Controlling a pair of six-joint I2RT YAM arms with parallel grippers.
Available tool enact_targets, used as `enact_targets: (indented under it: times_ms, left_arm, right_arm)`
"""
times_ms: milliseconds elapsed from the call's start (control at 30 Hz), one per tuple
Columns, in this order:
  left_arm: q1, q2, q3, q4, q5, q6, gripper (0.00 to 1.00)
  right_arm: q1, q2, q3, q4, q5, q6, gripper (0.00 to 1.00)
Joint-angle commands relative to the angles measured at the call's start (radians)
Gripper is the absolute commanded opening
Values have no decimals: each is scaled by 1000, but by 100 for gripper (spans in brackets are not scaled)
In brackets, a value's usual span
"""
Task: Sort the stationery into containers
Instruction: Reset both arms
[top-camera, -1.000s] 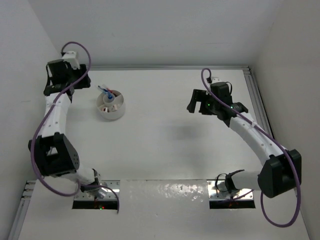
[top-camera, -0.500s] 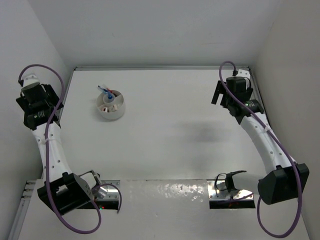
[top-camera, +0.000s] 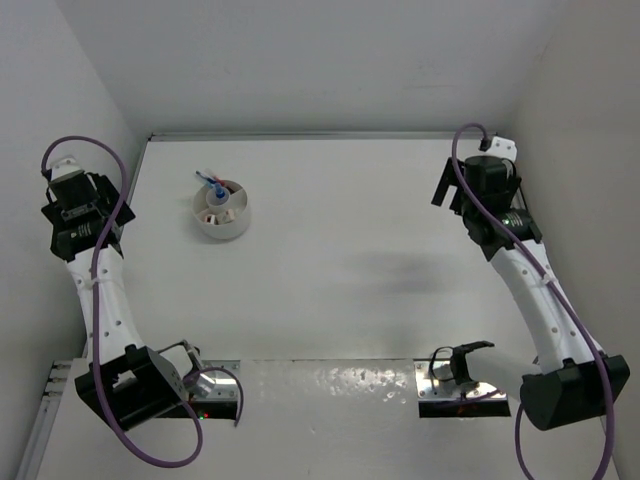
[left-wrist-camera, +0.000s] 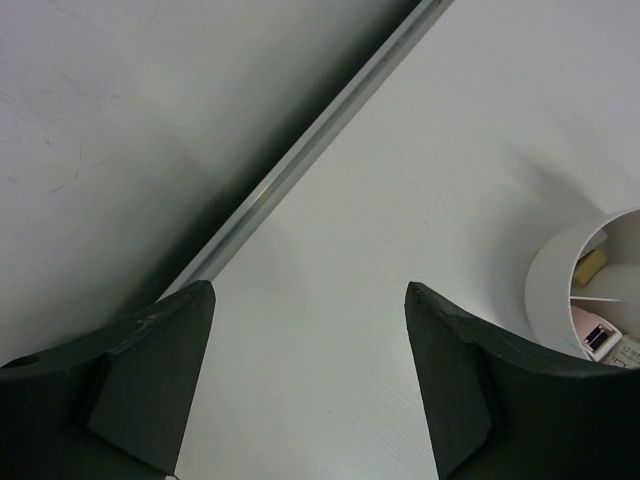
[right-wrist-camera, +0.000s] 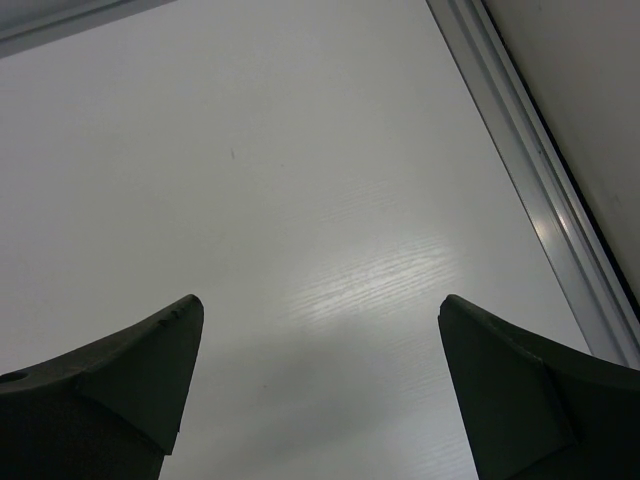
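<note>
One blue pen (top-camera: 211, 184) leaning far-left, in white tub (top-camera: 222, 229)

The tub (top-camera: 221, 212) is standing on the far-left part of the table (top-camera: 350, 270), with the stationery (top-camera: 218, 200) lying inside its divided compartments and the pens (top-camera: 209, 182) leaning out over its far rim. The left gripper (left-wrist-camera: 310, 295) is hanging over the table's left edge beside the left rail (left-wrist-camera: 300, 170), with the tub lying to its right and apart from it. The right gripper (right-wrist-camera: 320, 305) is hanging over the far-right part of the table beside the right rail (right-wrist-camera: 535, 200), well apart from the tub, while the left base (top-camera: 185, 378) and the right base (top-camera: 455, 372) are sitting at the near edge.
</note>
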Motion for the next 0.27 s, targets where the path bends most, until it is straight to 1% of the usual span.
enact_targets:
  times_ms: [0, 233]
  left_arm:
    - [-10, -16, 17, 21, 27, -27, 75]
    - [-10, -13, 8, 26, 40, -33, 75]
  right_arm:
    - [0, -24, -7, 24, 22, -6, 99]
    - [-1, -33, -16, 44, 10, 6, 99]
